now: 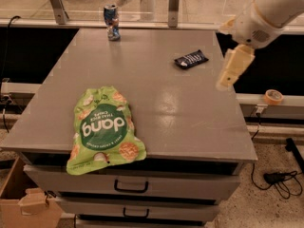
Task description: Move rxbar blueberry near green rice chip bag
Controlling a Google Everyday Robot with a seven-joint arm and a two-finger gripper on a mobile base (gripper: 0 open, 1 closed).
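Tabletop in plain grey is shown from above its front edge, with two drawers seen below it. The green rice chip bag is laid flat at the front left corner, crinkled, its dark green circle and white lettering turned upside down to the viewer. Its lower end is hung slightly over the front edge. The rxbar blueberry, a small dark wrapper with white lettering, is placed flat towards the far right corner, set at a slant, well apart from the bag. A crushed can in blue, red and silver is stood near the far edge, left of its middle.

The gripper, pale cream, is held in the air over the right edge, angled down and inward, beside the bar but not touching it. It is spread wide open, and nothing is seen held in it.

A tape roll is seen on a ledge beyond the right edge. A cardboard box is seen on the floor by the front left corner.
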